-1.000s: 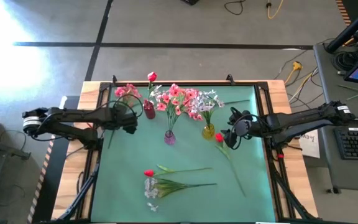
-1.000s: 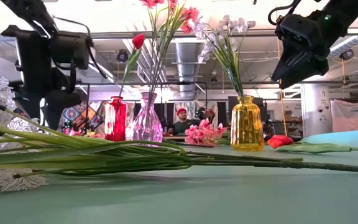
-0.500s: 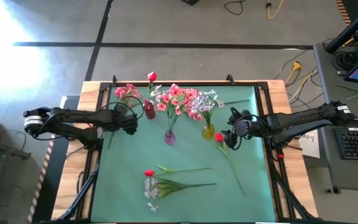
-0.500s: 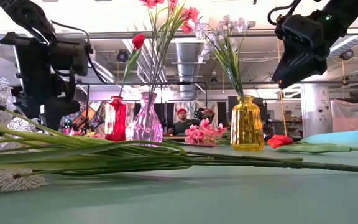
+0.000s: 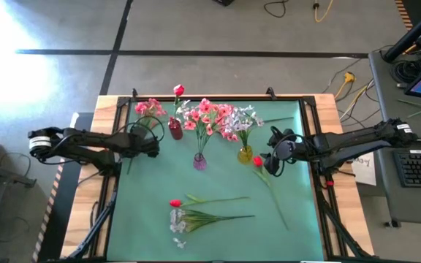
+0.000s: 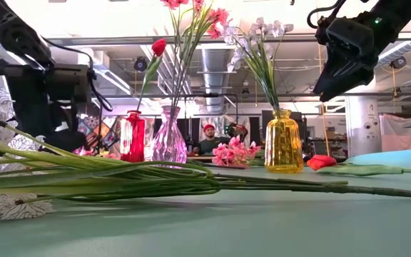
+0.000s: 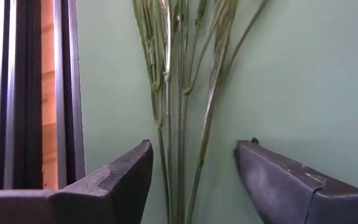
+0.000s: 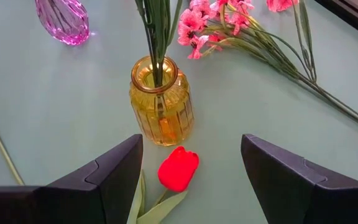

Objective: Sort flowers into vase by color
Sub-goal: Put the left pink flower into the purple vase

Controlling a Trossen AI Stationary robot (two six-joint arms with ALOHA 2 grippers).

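A pink spray (image 5: 150, 108) lies at the far left of the green mat, its thin green stems (image 7: 180, 118) running toward the near edge. My left gripper (image 7: 194, 152) is open low over those stems, one finger on either side, touching none that I can see. My right gripper (image 8: 191, 146) hangs open above a red flower (image 8: 178, 169) lying on the mat beside the yellow vase (image 8: 161, 106), which holds white sprays. The purple vase (image 5: 199, 162) holds pink sprays. The red vase (image 5: 175, 130) holds one red flower.
A red flower (image 5: 175, 203) and a white spray (image 5: 177, 220) lie near the front edge, stems pointing right. Another pink spray (image 8: 219, 28) lies behind the yellow vase. The mat's black frame and wooden rim (image 7: 48, 93) run close by my left gripper.
My left gripper has gone down toward the pink spray's stems at the table's left. My right gripper has stayed in place above the red flower.
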